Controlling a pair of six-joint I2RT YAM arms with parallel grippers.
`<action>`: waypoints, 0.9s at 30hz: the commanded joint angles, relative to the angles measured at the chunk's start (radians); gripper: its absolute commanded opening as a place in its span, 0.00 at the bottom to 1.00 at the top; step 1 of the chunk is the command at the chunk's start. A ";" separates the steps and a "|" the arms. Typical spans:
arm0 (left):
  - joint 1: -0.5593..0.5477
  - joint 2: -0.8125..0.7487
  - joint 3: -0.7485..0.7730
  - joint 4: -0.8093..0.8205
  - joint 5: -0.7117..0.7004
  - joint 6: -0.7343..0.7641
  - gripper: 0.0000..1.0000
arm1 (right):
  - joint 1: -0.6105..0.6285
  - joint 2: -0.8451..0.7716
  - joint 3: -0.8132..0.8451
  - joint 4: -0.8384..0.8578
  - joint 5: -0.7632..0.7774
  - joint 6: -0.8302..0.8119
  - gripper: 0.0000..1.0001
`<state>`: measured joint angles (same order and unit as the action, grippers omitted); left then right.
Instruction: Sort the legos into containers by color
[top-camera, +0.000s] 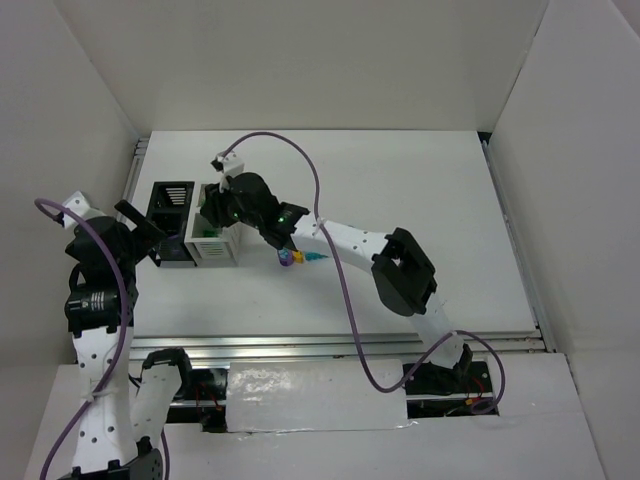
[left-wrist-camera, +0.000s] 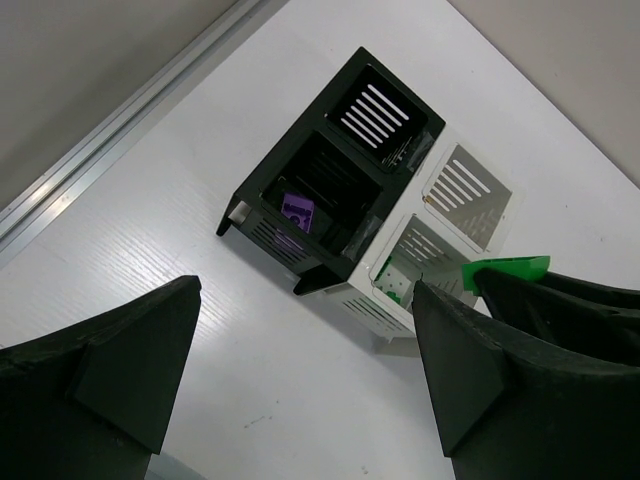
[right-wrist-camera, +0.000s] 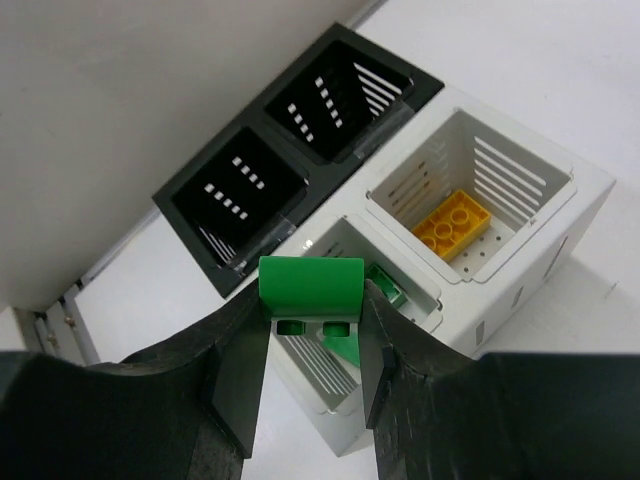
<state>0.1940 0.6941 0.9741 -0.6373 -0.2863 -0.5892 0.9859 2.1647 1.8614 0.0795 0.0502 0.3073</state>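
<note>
My right gripper (right-wrist-camera: 312, 330) is shut on a green lego (right-wrist-camera: 310, 287) and holds it above the near compartment of the white container (right-wrist-camera: 590, 190). That compartment holds other green legos (right-wrist-camera: 388, 287); the other compartment holds a yellow lego (right-wrist-camera: 452, 225). In the top view the right gripper (top-camera: 212, 212) hangs over the white container (top-camera: 215, 258). The black container (left-wrist-camera: 262, 232) stands against the white one (left-wrist-camera: 370, 310) and holds a purple lego (left-wrist-camera: 297, 213). My left gripper (left-wrist-camera: 305, 370) is open and empty, left of the black container (top-camera: 172, 195). Purple (top-camera: 286, 259), yellow (top-camera: 297, 257) and teal (top-camera: 315, 258) legos lie loose on the table.
The black container (right-wrist-camera: 180, 205) has two slatted compartments; the far one looks empty. A metal rail (left-wrist-camera: 110, 130) runs along the table's left edge. White walls close in the left, back and right sides.
</note>
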 joint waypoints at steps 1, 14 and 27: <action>0.007 0.002 0.011 0.019 -0.007 -0.012 1.00 | 0.013 0.032 0.062 -0.029 0.020 -0.036 0.08; 0.009 0.013 0.011 0.021 0.019 -0.008 1.00 | 0.025 0.030 0.070 -0.041 0.007 -0.048 0.81; 0.013 0.010 0.000 0.070 0.108 0.041 0.99 | -0.001 -0.339 -0.348 0.051 0.135 0.006 0.85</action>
<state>0.2024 0.7109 0.9745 -0.6300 -0.2394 -0.5781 0.9955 2.0026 1.6306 0.0563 0.1158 0.2836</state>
